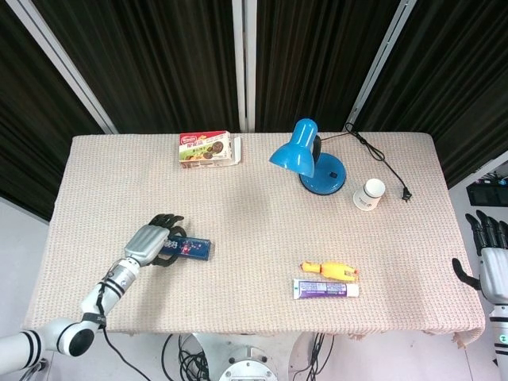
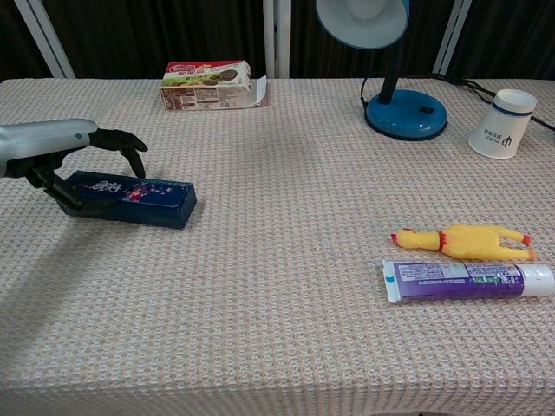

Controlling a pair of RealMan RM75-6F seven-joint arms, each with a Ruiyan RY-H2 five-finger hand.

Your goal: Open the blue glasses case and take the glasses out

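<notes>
Where the left hand [image 2: 61, 143] arches over the near-left part of the table [image 1: 254, 262], its dark fingers [image 2: 130, 147] and thumb clasp the left end of the blue glasses case [image 2: 130, 199], which lies closed and flat on the woven cloth. The right hand [image 1: 490, 258] hangs off the table's right edge, fingers spread upward, holding nothing. Elsewhere: blue desk lamp [image 1: 305, 159], white cup [image 1: 369, 194], snack box [image 1: 209, 148], yellow rubber chicken [image 2: 464, 240], toothpaste tube [image 2: 468, 279].
</notes>
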